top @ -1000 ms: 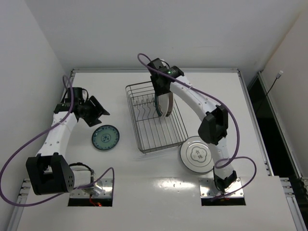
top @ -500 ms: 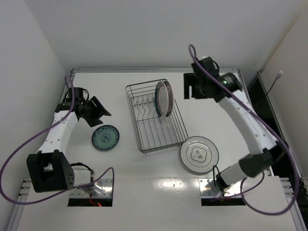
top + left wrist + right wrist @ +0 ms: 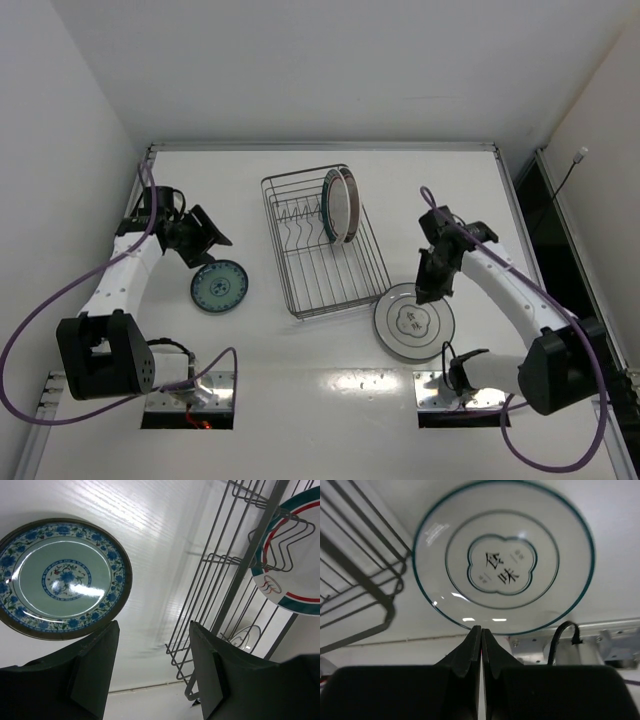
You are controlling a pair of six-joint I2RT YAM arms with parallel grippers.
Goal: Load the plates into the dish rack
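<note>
In the top view the rack [image 3: 325, 245] sits mid-desk [image 3: 300, 400], with 2 plates [image 3: 340, 205] standing on edge at its far end. The right pincer [image 3: 428, 292] hangs over the upper part of the large plate [image 3: 413, 322], which lies flat just right of the rack's near corner. In the right wrist view this pincer [image 3: 481, 645] has its fingers pressed together, holding nothing, with the large plate [image 3: 504, 562] above them in frame and the rack [image 3: 355, 580] at the left. The left pincer [image 3: 207, 236] is spread apart and empty, just above the small patterned plate [image 3: 219, 286], left of the rack. In the left wrist view that plate [image 3: 62, 577] fills the upper left, beyond the pincer [image 3: 152, 670].
</note>
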